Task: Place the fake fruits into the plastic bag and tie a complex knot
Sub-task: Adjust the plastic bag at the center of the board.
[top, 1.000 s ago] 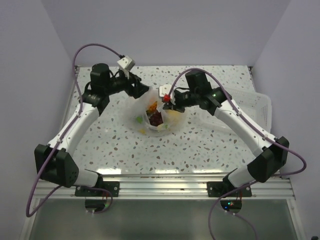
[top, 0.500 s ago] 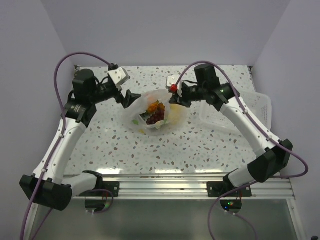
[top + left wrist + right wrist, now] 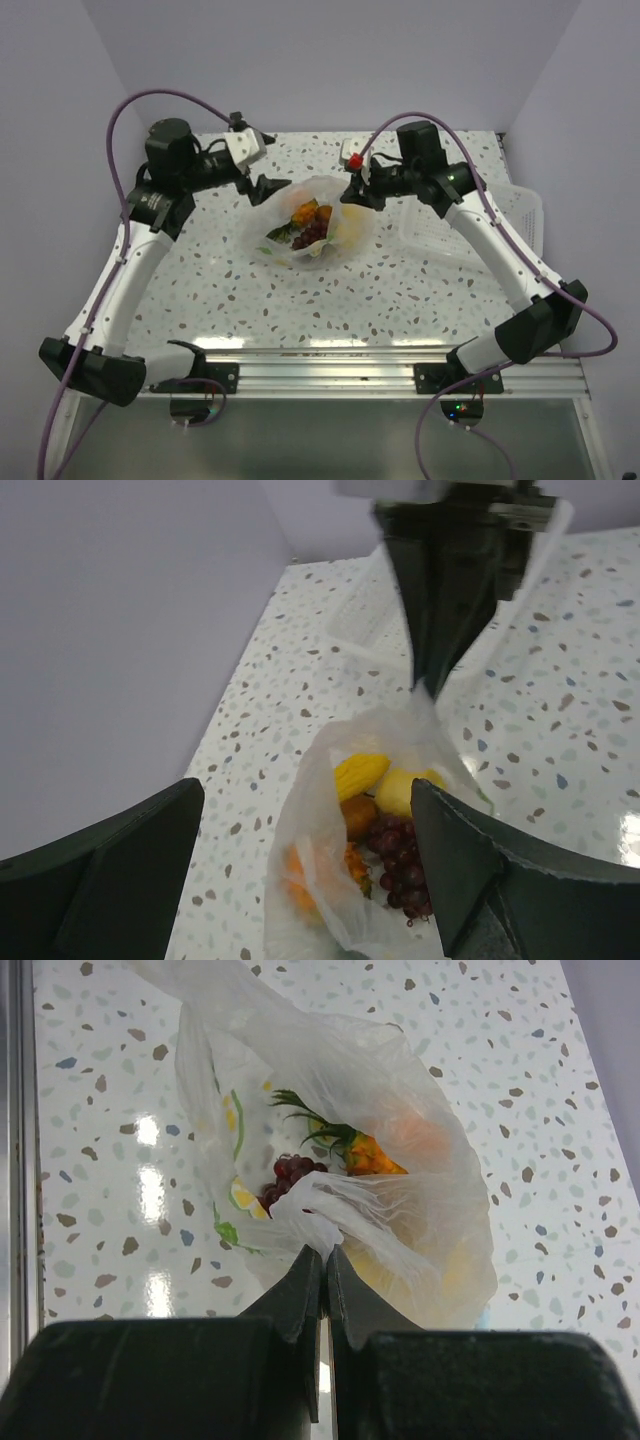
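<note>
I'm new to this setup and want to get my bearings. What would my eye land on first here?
First is the crinkly clear plastic bag in the middle of the table, with the fake fruits showing through it in yellow, orange and dark grape red. The right gripper is shut on a bunched fold of the bag's rim. The left gripper stands open at the bag's opposite side.

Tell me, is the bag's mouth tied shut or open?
Open, untied: the plastic bag gapes with the fake fruits showing inside, and only the right pincer pinches one edge.
</note>
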Controlling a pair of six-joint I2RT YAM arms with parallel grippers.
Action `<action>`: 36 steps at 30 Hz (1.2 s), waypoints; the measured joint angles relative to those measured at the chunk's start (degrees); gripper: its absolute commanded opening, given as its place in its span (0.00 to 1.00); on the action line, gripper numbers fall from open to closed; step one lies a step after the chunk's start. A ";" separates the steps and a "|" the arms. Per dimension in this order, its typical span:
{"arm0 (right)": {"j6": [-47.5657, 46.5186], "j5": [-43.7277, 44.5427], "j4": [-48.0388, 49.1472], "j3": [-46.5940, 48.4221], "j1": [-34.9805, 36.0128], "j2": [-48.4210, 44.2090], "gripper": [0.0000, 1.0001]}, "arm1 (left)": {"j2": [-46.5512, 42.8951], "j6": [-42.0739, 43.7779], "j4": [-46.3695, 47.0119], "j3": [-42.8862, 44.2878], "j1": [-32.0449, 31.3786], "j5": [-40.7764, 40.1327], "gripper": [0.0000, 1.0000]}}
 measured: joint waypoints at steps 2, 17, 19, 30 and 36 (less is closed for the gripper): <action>0.66 -0.39 0.26 0.20 0.00 0.04 0.00 | 0.87 5.40 -3.28 1.20 -6.36 -0.31 0.87; 2.78 -1.95 2.60 0.22 0.00 0.04 0.00 | 13.55 16.31 -7.65 2.51 -15.23 -2.47 0.69; 2.80 -2.34 2.64 0.22 0.00 0.04 0.00 | 14.01 16.41 -7.67 3.50 -15.52 -2.10 0.60; 5.77 -3.23 6.01 -1.36 -2.84 -0.33 0.99 | 16.87 15.69 -7.45 6.36 -16.11 -1.36 0.00; 6.25 -5.95 16.26 -14.16 -10.64 -5.33 0.99 | 17.00 14.14 -7.30 6.60 -15.39 0.94 0.00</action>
